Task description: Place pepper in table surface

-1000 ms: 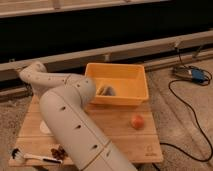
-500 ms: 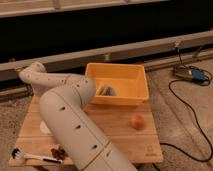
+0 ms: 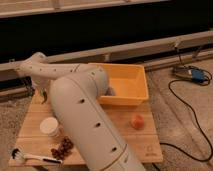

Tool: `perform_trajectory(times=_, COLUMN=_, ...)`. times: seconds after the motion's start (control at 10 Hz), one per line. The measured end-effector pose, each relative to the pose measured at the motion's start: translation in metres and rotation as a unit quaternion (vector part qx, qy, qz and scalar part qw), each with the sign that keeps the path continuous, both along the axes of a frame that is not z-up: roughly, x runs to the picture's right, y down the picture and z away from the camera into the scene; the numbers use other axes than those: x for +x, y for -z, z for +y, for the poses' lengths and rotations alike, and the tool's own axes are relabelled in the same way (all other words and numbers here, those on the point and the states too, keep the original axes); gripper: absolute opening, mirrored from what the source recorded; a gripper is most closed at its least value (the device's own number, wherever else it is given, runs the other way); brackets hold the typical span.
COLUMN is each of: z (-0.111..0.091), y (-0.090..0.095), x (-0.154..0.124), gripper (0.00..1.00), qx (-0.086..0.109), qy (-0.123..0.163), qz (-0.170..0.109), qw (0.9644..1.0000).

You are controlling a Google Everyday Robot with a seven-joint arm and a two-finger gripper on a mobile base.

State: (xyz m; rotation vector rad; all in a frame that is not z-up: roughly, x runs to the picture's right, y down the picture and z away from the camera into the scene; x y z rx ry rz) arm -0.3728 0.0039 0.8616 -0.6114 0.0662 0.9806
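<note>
- The gripper (image 3: 43,88) is at the back left edge of the table surface (image 3: 125,139), just below the arm's pale wrist and largely hidden by it. It is clamped on something thin.
- A slim, dark green shape hangs straight down at that spot and appears to be the pepper (image 3: 45,95). It is right at the gripper, over the rear left corner of the tabletop. Whether its lower end touches the wood cannot be told.
- The robot arm (image 3: 82,117) rises from the bottom middle of the view, runs up across the table and bends back to the left at a rounded joint.
- A yellow plastic bin (image 3: 127,99) stands at the back of the table, to the right of the arm. A small grey-blue object (image 3: 110,91) lies inside it, against the arm's edge.
- A round orange-red fruit (image 3: 137,121) sits on the wood in front of the bin, to the right.
- A white round container (image 3: 50,126) stands on the left side of the table, close to the arm.
- A dark red cluster like grapes (image 3: 62,147) lies just in front of the container.
- A brush (image 3: 30,156) with a dark head and a mostly white handle lies along the front left edge.
- On the floor to the right, a blue device (image 3: 192,75) lies with a black cable (image 3: 192,117) looping from it.
</note>
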Motion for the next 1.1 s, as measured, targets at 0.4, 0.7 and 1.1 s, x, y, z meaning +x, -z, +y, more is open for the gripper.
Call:
perform_trajectory(times=0.4, z=-0.035, y=0.073, x=0.017, gripper=0.0, qx=0.033, qy=0.003, qz=-0.059, qw=0.9977)
perform_trajectory(times=0.7, z=-0.039, y=0.09, x=0.022, gripper=0.0, qx=0.039, qy=0.007, qz=-0.084, qw=0.9957)
perform_trajectory(times=1.1, z=-0.038, y=0.092, x=0.019, gripper=0.1, qx=0.038, qy=0.008, qz=-0.086, qw=0.9956)
